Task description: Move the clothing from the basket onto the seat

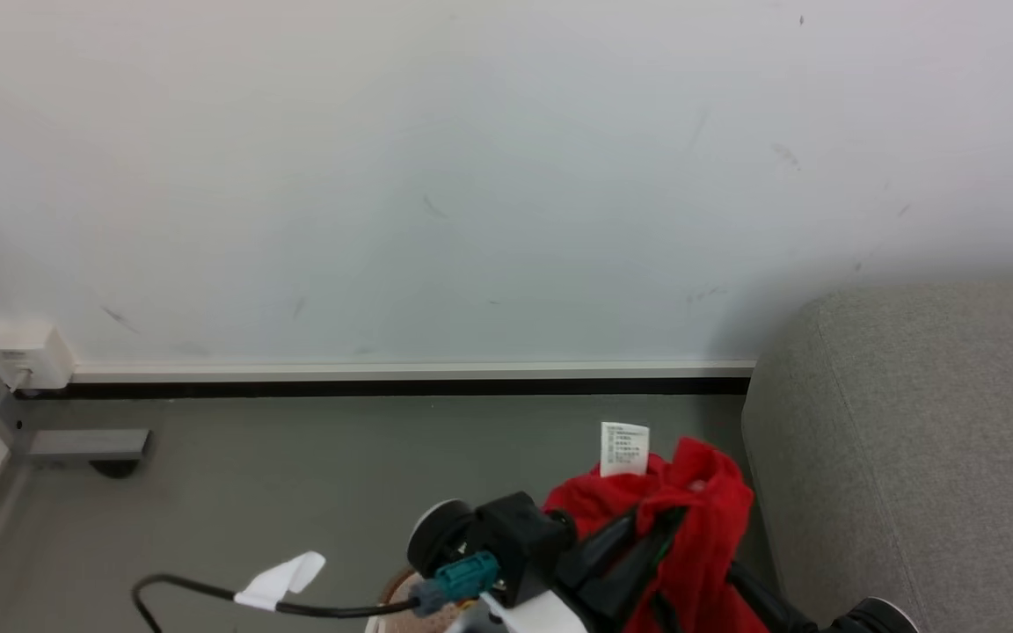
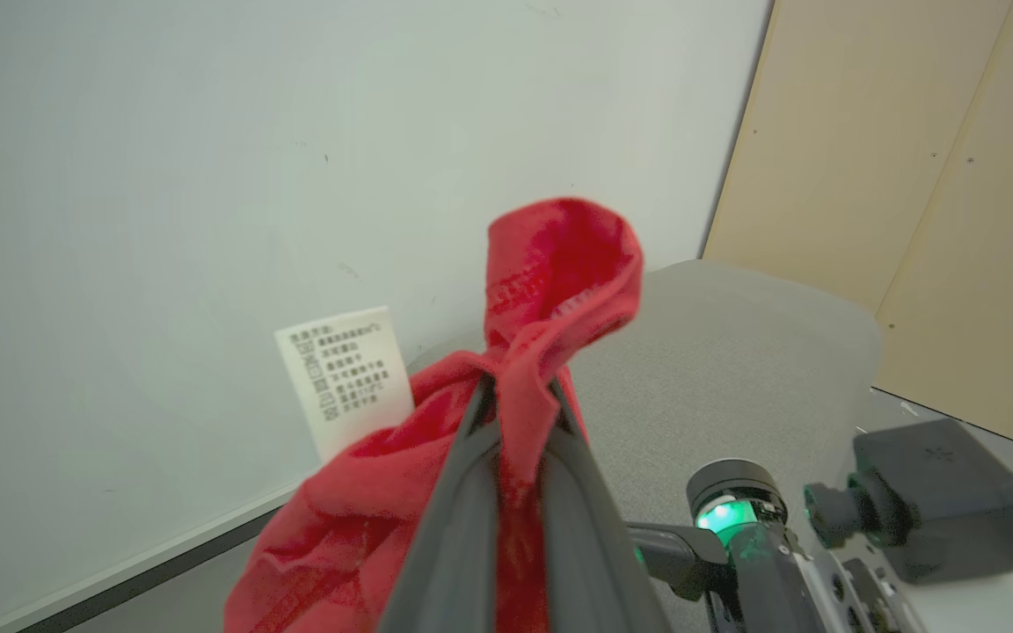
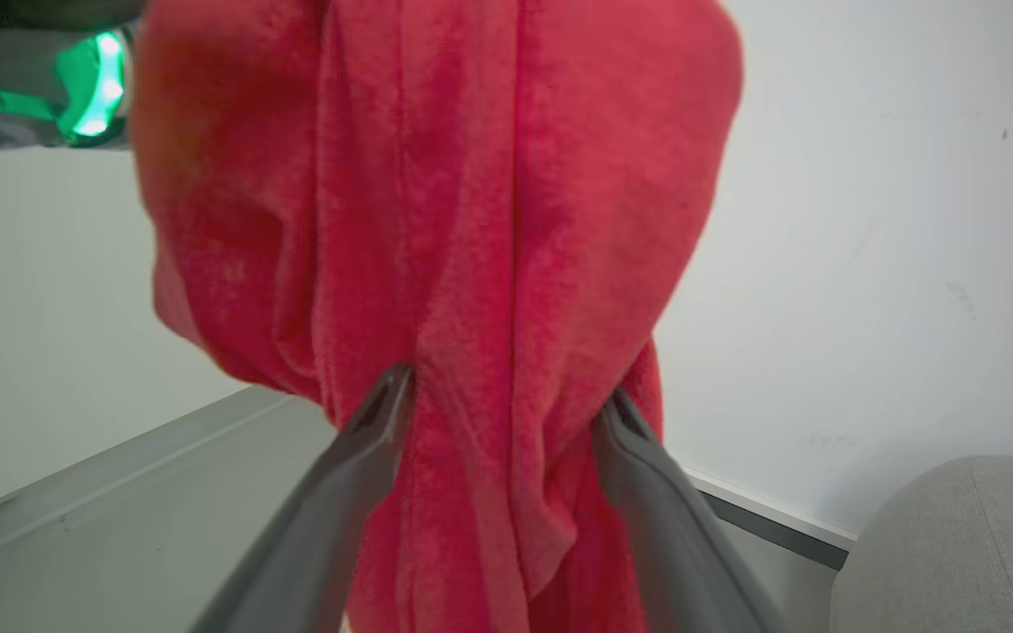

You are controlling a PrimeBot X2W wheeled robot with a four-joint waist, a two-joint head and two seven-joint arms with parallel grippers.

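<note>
The seat (image 1: 911,440) (a rounded grey sofa end) lies beyond and to the right of both sets of jaws, apart from them. The clothing (image 2: 550,264) hangs bunched in the air. The left gripper (image 2: 517,387) has its jaws clamped tight on a fold of it. The right gripper (image 3: 506,391) stands spread wide, with red fabric hanging between its fingers and brushing both. The white label tag (image 2: 344,378) sticks up just left of the left jaws.

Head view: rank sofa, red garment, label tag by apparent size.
Largest to smallest:
1. sofa, cropped by the frame
2. red garment, cropped at the bottom
3. label tag, clearly smallest
</note>
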